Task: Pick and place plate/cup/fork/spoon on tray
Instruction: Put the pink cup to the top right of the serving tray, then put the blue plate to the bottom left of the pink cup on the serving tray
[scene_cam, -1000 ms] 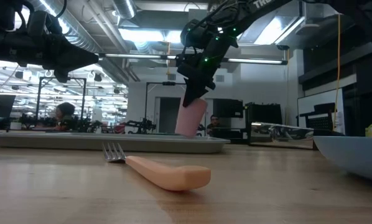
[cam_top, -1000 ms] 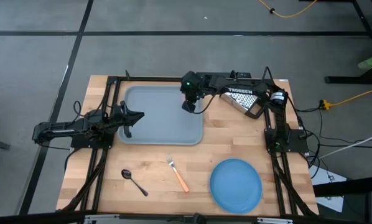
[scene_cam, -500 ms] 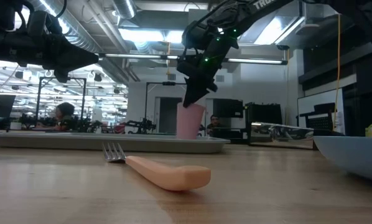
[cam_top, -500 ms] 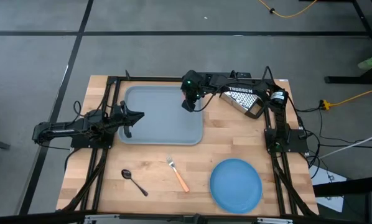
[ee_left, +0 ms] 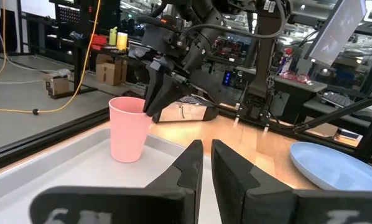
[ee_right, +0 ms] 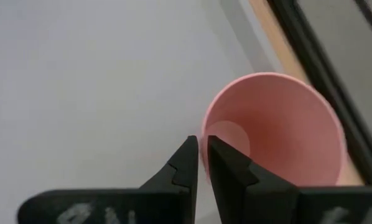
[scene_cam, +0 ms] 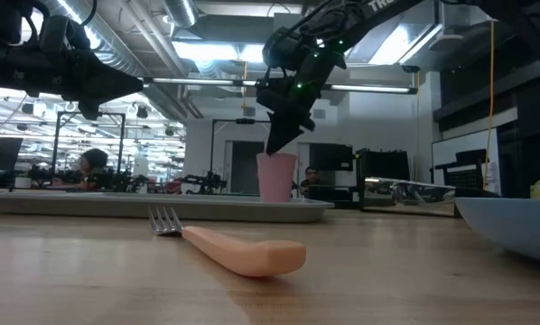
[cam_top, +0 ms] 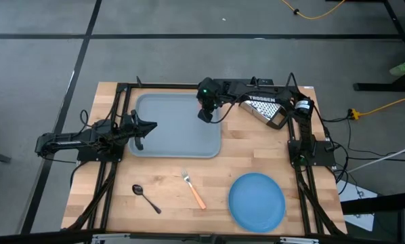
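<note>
The pink cup (scene_cam: 277,177) stands upright on its base in the far right corner of the grey-blue tray (cam_top: 168,129). My right gripper (cam_top: 205,115) is above it, shut on its rim. My left gripper (cam_top: 143,132) hovers shut and empty over the tray's left edge. It sees the cup (ee_left: 129,130) across the tray. The blue plate (cam_top: 257,201) lies on the table at the near right. The orange-handled fork (cam_top: 194,188) and the dark spoon (cam_top: 145,197) lie on the wood near the tray's near edge. My right gripper pinches the cup's rim (ee_right: 204,134), one finger inside the cup and one outside, on the side toward the tray's middle. The fingers (scene_cam: 274,140) come from above, slanting down. The cup stands upright with its base on the tray.
A metal box grater (cam_top: 267,110) lies on the table right of the tray, under the right arm. Black frame rails run along the table's left and right sides. Bare wood lies between the fork and the plate.
My right gripper has stayed almost still with the cup. A second ago the cup hung tilted and clear above the tray. Now it stands upright on the tray floor.
</note>
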{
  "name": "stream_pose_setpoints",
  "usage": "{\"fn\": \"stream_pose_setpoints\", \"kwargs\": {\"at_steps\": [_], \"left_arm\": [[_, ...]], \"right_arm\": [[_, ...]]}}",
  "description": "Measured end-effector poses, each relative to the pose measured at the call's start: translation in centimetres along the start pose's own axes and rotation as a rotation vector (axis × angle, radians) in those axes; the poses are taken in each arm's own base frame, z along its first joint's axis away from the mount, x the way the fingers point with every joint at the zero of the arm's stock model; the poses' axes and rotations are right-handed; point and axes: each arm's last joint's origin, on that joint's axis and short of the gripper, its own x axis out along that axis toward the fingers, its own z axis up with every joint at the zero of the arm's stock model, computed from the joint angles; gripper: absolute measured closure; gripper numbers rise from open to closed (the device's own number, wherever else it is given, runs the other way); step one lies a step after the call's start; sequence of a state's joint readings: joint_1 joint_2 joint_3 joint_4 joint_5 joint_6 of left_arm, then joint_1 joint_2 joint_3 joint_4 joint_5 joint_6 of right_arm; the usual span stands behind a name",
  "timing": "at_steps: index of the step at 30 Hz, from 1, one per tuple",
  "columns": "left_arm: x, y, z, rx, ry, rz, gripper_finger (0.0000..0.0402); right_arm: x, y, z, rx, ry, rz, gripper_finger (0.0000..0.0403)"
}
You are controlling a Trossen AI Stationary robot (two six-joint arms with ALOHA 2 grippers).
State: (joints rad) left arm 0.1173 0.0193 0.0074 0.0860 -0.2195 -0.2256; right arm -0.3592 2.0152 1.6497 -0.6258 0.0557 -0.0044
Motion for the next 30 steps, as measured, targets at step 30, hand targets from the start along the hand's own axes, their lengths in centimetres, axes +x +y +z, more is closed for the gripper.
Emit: {"fn": "stream_pose_setpoints", "kwargs": {"at_steps": [30], "left_arm": [[0.0, 0.0, 0.0, 0.000, 0.000, 0.000, 0.0374]], "right_arm": [[-7.2, 12.9, -4.5, 0.053, 0.313, 0.202, 0.0290]]}}
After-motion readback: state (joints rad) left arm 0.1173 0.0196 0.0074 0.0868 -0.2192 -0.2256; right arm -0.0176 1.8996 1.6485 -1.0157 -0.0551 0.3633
